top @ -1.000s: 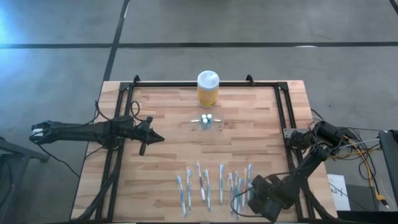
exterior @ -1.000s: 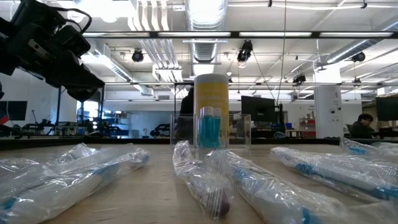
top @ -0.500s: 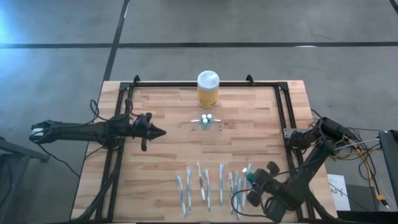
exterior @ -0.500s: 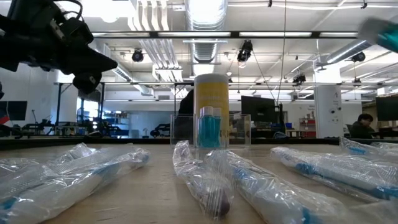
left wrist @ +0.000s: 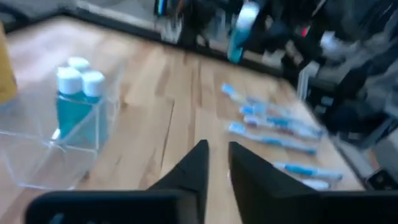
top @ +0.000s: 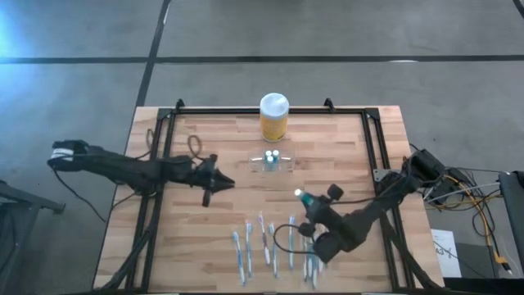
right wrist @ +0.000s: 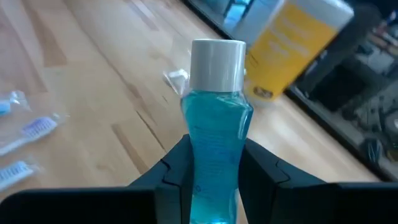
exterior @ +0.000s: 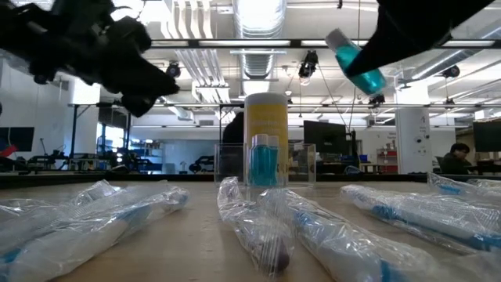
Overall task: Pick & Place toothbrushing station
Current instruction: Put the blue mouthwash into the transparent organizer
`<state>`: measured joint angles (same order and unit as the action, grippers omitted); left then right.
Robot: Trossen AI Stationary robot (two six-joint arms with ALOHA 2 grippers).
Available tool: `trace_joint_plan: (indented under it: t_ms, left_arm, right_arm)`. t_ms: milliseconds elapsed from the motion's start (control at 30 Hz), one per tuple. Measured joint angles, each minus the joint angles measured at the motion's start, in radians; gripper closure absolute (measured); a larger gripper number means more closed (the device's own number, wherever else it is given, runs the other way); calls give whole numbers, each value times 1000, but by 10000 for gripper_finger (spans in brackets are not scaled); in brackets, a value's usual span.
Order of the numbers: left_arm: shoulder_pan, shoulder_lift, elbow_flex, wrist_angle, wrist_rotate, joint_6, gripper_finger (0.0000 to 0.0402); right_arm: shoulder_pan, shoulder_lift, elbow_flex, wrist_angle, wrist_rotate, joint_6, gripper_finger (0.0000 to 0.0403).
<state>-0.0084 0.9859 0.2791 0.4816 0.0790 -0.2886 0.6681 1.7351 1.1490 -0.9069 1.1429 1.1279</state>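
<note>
The toothbrushing station, a clear low holder, stands mid-table on its base with three blue bottles upright in it. It also shows in the low view and the left wrist view. My right gripper hovers right of and nearer than the station, shut on a blue bottle with a white cap. My left gripper hangs in the air left of the station. Its fingers stand a little apart with nothing between them. My right gripper pinches the blue bottle's lower body between its two fingers, which lie along the bottle. They come slanting from the table's near right. The bottle is lifted clear of the table and tilted, its cap pointing away from the gripper, toward the station.
A yellow jar with a white lid stands behind the station near the far edge. Several wrapped toothbrushes lie in a row along the near part of the table. A black frame runs along the table's sides and far edge.
My right gripper has risen from the near right corner and swung toward the table's middle, turning about as it went, with the blue bottle in it. My left gripper has moved toward the table's right edge, closer to the station.
</note>
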Motion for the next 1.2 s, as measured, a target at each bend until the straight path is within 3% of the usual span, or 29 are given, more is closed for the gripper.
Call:
trace_joint_plan:
  t_ms: [233,367,700,933,1200]
  left_arm:
    - [0,163,321,-360,25,114,229]
    - [0,228,484,-480,28,185,197]
    - [-1,419,726,-587,36,120,195]
    - [-1,535,817,-591,67,268,195]
    - [-2,617,888,-590,61,230,195]
  right_arm:
    - [-65,0,-50,324,16,-351,314]
    - [-77,0,-90,456,13,-452,314]
    - [-89,0,-132,514,7,-471,314]
    - [-90,0,-137,568,4,-561,314]
    - [-103,0,-154,604,1,-560,314]
